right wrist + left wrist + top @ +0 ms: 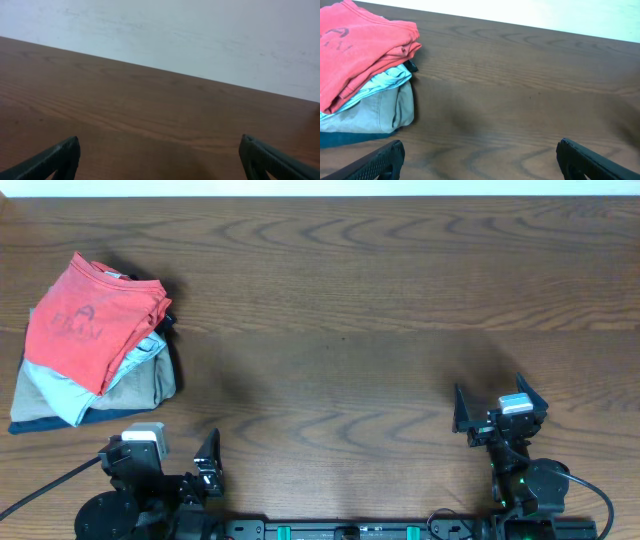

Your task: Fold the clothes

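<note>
At the far left of the table (340,300), the red shirt (90,320) lies folded and a little askew on top of a pile (150,383) of grey, light blue and navy garments. The left hand (162,457) sits at the front edge near the pile, fingers spread wide and empty; reaching in from there, it could snag the garments under the shirt or topple the pile. The right hand (497,408), well apart at the front right, is likewise spread and empty, and the shirt may lie beyond its easy reach.
</note>
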